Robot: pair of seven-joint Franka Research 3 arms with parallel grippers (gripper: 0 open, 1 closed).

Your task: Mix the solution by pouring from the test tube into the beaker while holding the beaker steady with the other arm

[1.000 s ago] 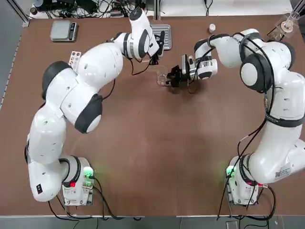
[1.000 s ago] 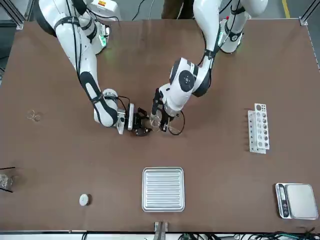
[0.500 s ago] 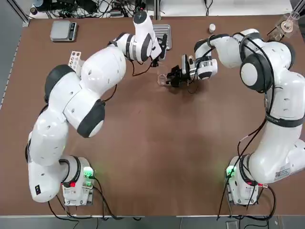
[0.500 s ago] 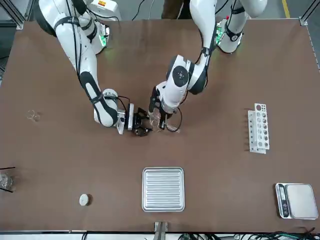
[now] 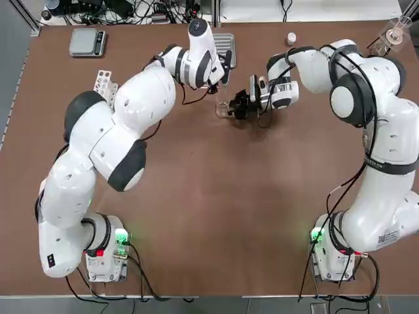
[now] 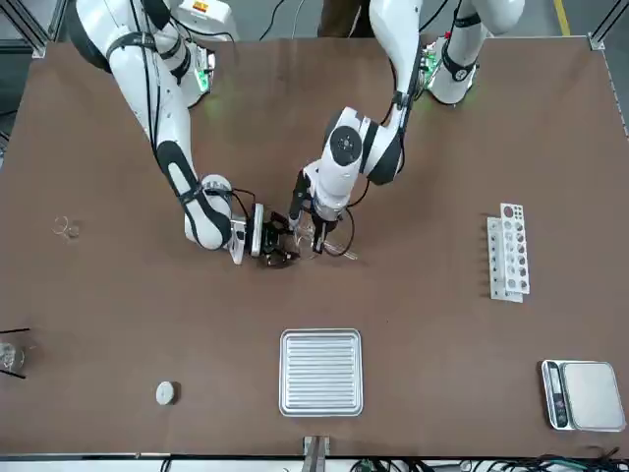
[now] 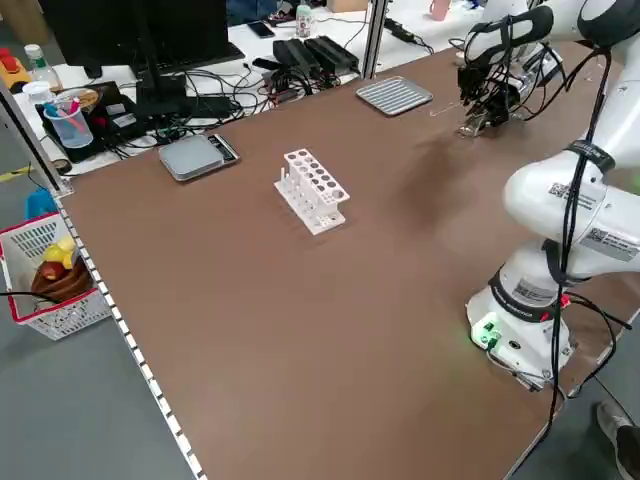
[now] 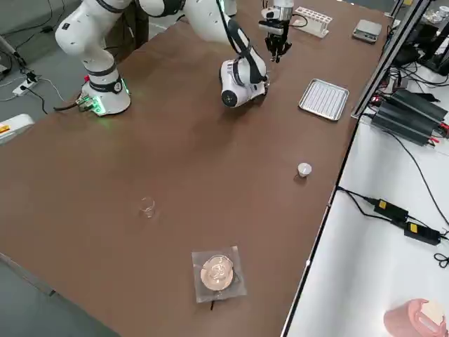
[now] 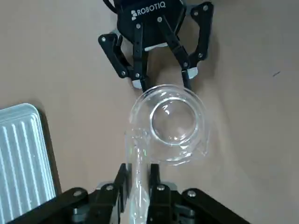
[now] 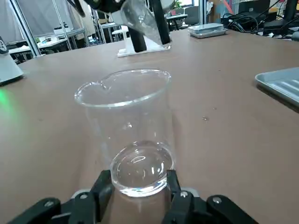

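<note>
Clamped on test tube (image 9: pixel 139 200) with left gripper (image 9: pixel 139 174) — pointing tube's long axis at beaker (image 10: pixel 131 116), mouth above near rim. Clamped round beaker with right gripper (image 10: pixel 142 177) — probably needing steeper tilt.

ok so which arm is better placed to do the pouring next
The left, I'd say: its fingers hold the test tube with the mouth end by the beaker's rim, while the right arm's fingers are already gripping the beaker.
</note>
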